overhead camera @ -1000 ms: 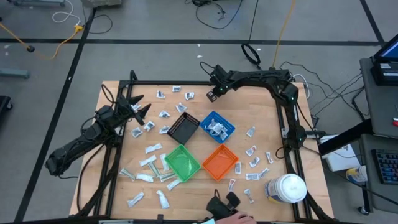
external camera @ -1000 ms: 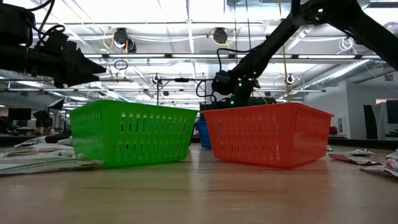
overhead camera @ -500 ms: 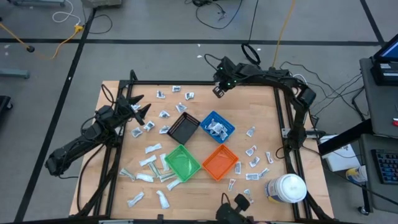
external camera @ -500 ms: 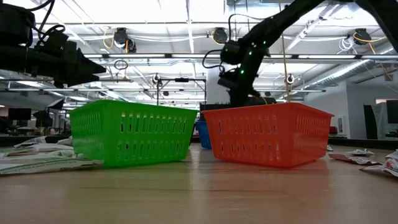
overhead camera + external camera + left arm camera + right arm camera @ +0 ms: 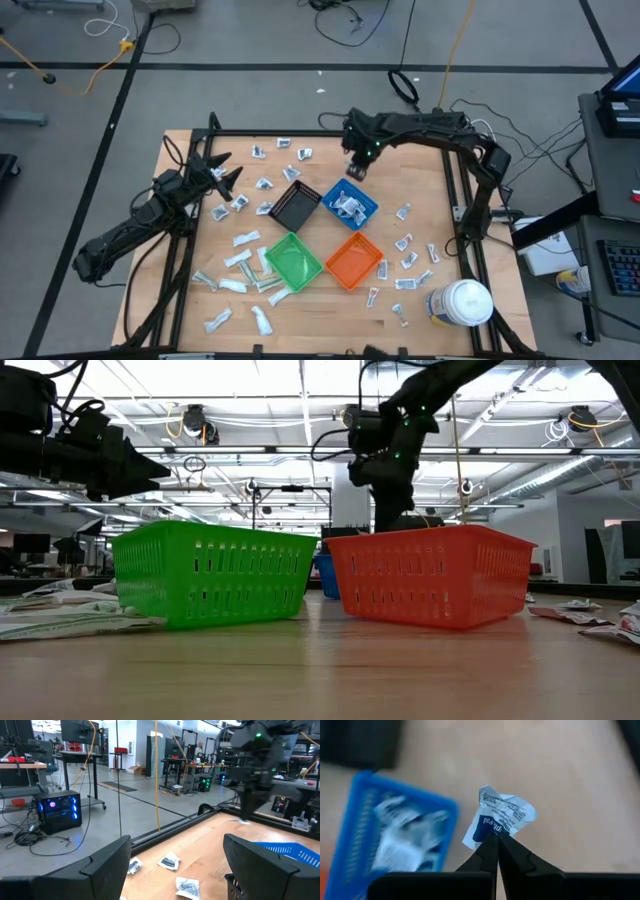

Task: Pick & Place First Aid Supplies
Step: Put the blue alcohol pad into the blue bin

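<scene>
Right tool [image 5: 496,836] is pinching a small white packet [image 5: 499,817] with blue print by its edge, its two dark fingers [image 5: 487,854] pressed together on it. Seen from above, this tool [image 5: 358,166] is hanging over the bench [image 5: 420,190] just beyond the far corner of the blue bin [image 5: 349,203], with the packet dangling below it. From bench height, the same arm is showing above and behind the orange bin [image 5: 430,586].

Blue bin [image 5: 390,837] is already holding several white packets [image 5: 347,206]. Black bin [image 5: 296,206] is sitting just left of it, with the green bin [image 5: 293,260] and orange bin [image 5: 354,260] nearer; the four are forming a diamond in the middle of the bench.

More first aid supplies [image 5: 240,280] are lying scattered over the wood: a cluster at the near left beside the green bin, some along the far edge [image 5: 285,145], and others at the right [image 5: 406,243] near the orange bin. A large white jar [image 5: 460,303] is standing at the near right corner.

Left tool [image 5: 224,172] is waiting at the far left of the bench, its fingers [image 5: 105,865] spread wide and grasping nothing, with a few packets [image 5: 169,862] lying on the wood ahead of it.
</scene>
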`<control>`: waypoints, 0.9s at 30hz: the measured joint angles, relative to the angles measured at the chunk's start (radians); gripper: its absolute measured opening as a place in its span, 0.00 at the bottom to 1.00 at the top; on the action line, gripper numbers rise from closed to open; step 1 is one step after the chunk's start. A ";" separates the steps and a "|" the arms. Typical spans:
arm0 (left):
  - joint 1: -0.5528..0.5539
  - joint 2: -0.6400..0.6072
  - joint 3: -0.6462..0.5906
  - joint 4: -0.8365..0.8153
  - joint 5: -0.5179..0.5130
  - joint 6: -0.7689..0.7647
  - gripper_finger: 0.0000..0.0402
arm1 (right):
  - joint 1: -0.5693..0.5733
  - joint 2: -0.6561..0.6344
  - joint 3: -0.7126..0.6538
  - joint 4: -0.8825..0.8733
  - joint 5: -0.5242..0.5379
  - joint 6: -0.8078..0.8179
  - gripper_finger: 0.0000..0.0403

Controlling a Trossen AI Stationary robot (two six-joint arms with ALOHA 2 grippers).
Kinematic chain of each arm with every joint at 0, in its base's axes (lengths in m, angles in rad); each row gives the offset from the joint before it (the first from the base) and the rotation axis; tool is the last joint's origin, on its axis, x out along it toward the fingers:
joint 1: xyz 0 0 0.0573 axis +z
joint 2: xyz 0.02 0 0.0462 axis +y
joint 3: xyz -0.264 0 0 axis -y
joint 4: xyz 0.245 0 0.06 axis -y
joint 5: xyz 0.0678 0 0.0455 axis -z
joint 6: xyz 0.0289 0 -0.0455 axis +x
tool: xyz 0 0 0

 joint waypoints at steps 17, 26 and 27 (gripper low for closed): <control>0.000 0.000 0.000 0.000 0.000 0.000 0.81 | 0.230 -0.023 -0.036 -0.098 -0.075 -0.176 0.00; 0.000 0.000 0.000 0.000 0.000 0.000 0.81 | 0.318 -0.022 -0.207 0.093 0.082 -0.174 0.00; 0.000 0.000 0.000 0.000 0.000 0.000 0.81 | 0.321 -0.022 -0.218 0.103 0.106 -0.175 0.01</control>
